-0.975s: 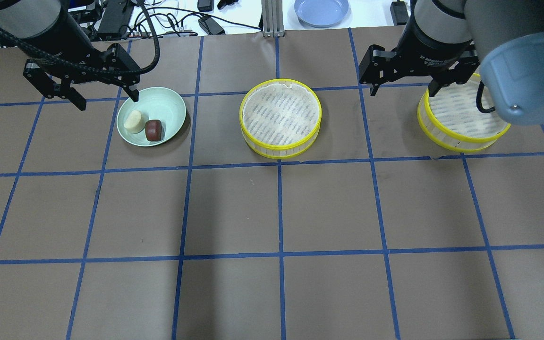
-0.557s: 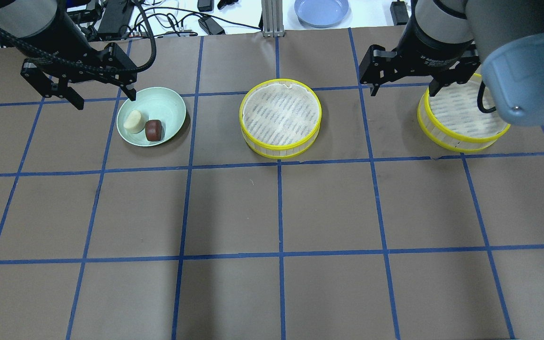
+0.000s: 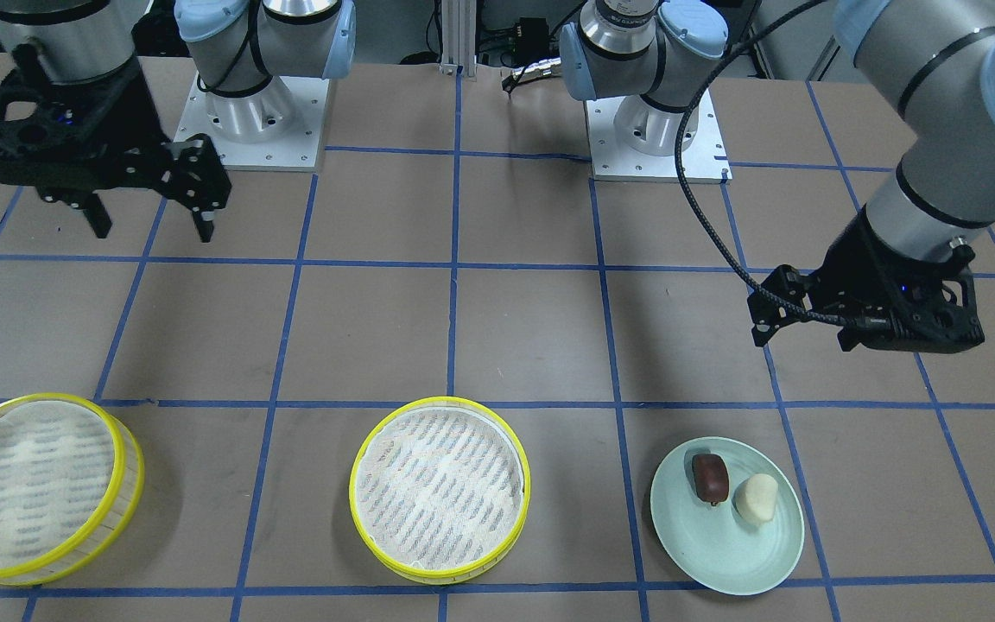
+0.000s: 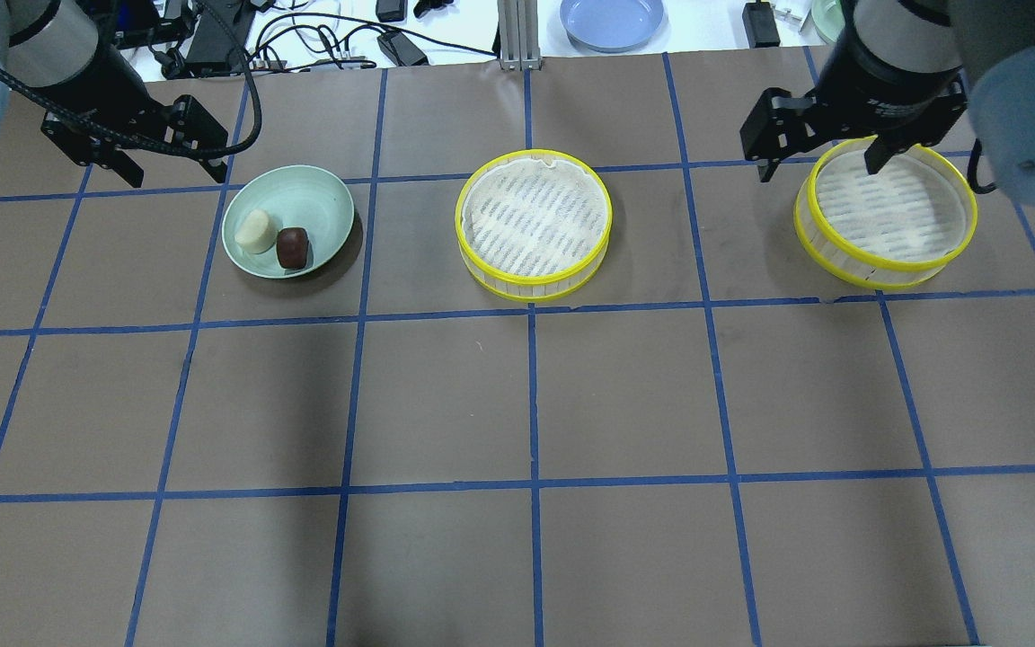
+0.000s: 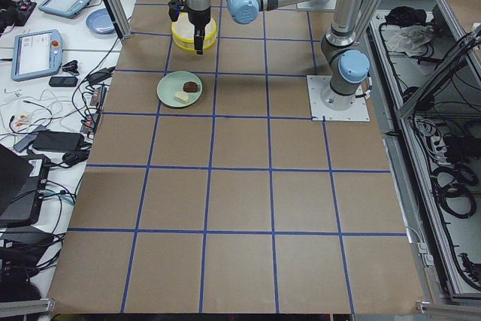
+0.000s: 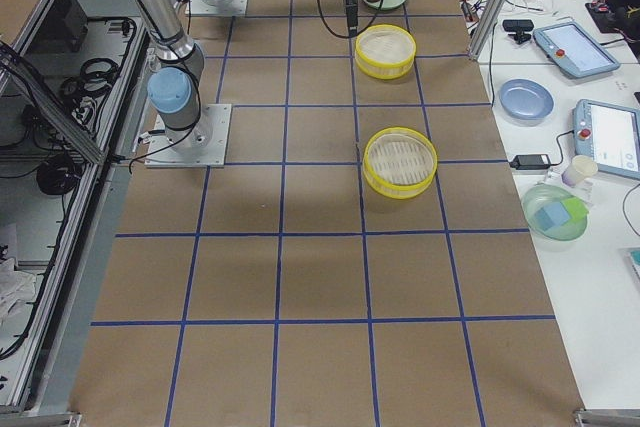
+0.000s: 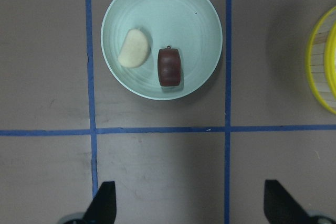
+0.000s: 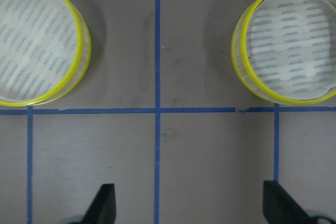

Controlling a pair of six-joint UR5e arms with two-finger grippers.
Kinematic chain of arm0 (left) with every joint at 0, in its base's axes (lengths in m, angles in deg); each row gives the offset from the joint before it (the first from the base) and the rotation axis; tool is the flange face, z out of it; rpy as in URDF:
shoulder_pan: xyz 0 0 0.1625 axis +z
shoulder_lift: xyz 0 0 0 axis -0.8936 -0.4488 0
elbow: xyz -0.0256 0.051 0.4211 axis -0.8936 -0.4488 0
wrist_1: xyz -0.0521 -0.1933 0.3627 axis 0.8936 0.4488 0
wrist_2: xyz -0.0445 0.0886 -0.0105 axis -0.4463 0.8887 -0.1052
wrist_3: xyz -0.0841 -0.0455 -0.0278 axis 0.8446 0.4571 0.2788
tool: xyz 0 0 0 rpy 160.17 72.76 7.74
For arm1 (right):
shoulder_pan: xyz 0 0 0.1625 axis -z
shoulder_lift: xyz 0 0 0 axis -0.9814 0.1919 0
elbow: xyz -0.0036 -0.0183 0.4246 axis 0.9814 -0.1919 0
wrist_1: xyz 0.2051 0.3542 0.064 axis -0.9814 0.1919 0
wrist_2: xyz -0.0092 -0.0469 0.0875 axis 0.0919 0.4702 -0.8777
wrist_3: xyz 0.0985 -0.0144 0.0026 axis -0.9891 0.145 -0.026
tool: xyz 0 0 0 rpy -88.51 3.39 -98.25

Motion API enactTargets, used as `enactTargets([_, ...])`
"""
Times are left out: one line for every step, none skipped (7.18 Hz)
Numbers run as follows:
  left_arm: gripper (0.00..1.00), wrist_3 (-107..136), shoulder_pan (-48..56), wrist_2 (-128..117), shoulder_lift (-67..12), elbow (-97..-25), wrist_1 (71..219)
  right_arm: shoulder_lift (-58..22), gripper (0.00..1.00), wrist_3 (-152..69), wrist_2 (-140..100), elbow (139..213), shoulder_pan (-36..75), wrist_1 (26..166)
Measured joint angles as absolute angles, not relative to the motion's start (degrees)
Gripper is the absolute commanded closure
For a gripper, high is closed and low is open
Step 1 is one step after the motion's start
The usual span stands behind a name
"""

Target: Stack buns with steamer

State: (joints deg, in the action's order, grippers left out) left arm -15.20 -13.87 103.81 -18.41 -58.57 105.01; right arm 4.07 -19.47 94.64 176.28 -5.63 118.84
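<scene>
A pale green plate (image 4: 306,191) holds the cream-white bun (image 4: 255,231) and the dark reddish-brown bun (image 4: 293,248), side by side; the left wrist view shows both the cream bun (image 7: 133,49) and the dark bun (image 7: 169,66). A yellow-rimmed steamer tray (image 4: 534,225) sits mid-table and a second one (image 4: 886,211) at the right. My left gripper (image 4: 174,171) hangs open and empty, raised, left of the plate. My right gripper (image 4: 817,167) hangs open and empty over the left rim of the right steamer.
The brown table has a blue tape grid. A blue plate (image 4: 612,20), cables and devices lie beyond the far edge. In the front view both robot bases (image 3: 653,130) stand at the top, with the plate (image 3: 722,553) and steamers (image 3: 439,488) near the bottom.
My left gripper has come lower. My right gripper has shifted right, and its arm uncovers the right steamer. Both stay open.
</scene>
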Motion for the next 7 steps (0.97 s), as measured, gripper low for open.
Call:
enactTargets([0.00,-16.53,-13.31,103.68,-21.60,-59.38,99.35,2.47,0.00,-14.89,93.92,176.28,-0.51,119.01])
enactTargets([0.02,-17.68,-13.02,103.66,-25.28,-60.54,92.18,0.46,0.00,-10.32,94.06,176.29,3.95,120.19])
enactTargets([0.03,-19.61,-12.78,103.83,-29.06,-61.56,85.70,-2.64,0.00,-5.38,94.63,176.28,8.14,123.02])
enactTargets([0.09,-21.36,-12.44,103.84,-32.27,-62.06,80.98,-7.01,0.00,-0.53,94.72,176.24,11.84,127.89])
enactTargets([0.10,-22.37,-12.14,103.62,-35.08,-62.25,77.11,-12.30,0.00,3.26,94.56,176.04,14.82,134.29])
enactTargets([0.10,-23.21,-12.01,103.50,-37.67,-62.32,74.78,-17.35,0.00,6.06,93.79,175.69,16.97,139.70])
enactTargets([0.41,-23.90,-12.00,103.45,-39.91,-62.36,73.82,-21.18,0.00,7.52,92.78,175.36,18.20,143.02])
